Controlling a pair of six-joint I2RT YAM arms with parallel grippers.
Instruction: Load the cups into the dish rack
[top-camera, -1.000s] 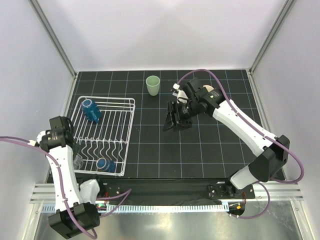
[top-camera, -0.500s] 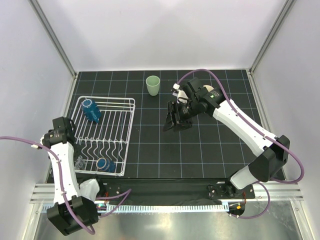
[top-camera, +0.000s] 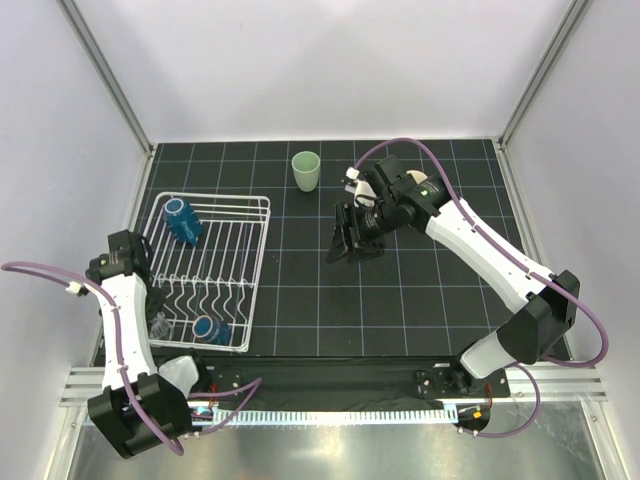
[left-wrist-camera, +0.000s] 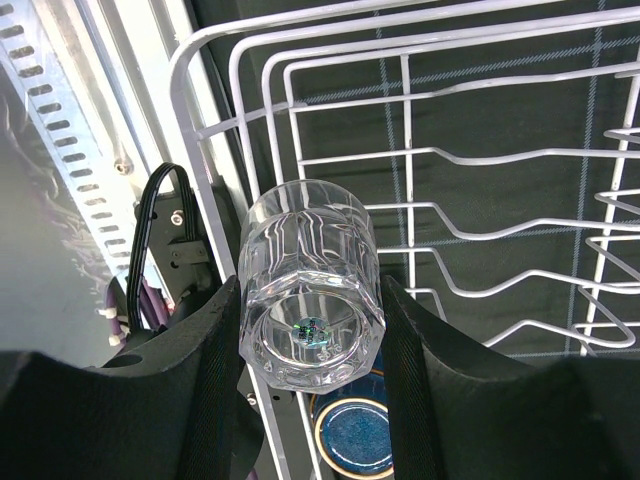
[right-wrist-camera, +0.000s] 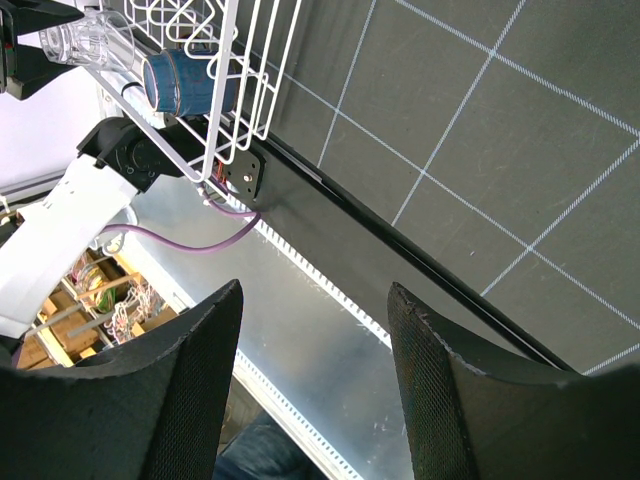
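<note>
My left gripper (left-wrist-camera: 312, 352) is shut on the small clear glass (left-wrist-camera: 312, 288), held by its base at the near left corner of the white dish rack (left-wrist-camera: 420, 152). In the top view the glass (top-camera: 159, 325) sits at the rack's (top-camera: 262, 240) left edge. A blue mug (top-camera: 182, 220) lies in the far part of the rack. The smaller, darker blue mug (top-camera: 210, 329) lies at its near edge, just to the right of the glass (left-wrist-camera: 356, 440). The pale green tumbler (top-camera: 305, 170) stands on the mat beyond the rack. My right gripper (top-camera: 348, 243) is open and empty. The orange mug is hidden.
The black gridded mat (top-camera: 400, 300) covers the table. White walls and metal posts close it in on three sides. A metal rail (top-camera: 330, 395) runs along the near edge. The right wrist view shows the rack's near corner (right-wrist-camera: 232, 90) and the rail (right-wrist-camera: 330, 330).
My left arm has shifted its elbow and wrist a little while the glass stays held at the rack's near left corner. The right arm has not moved.
</note>
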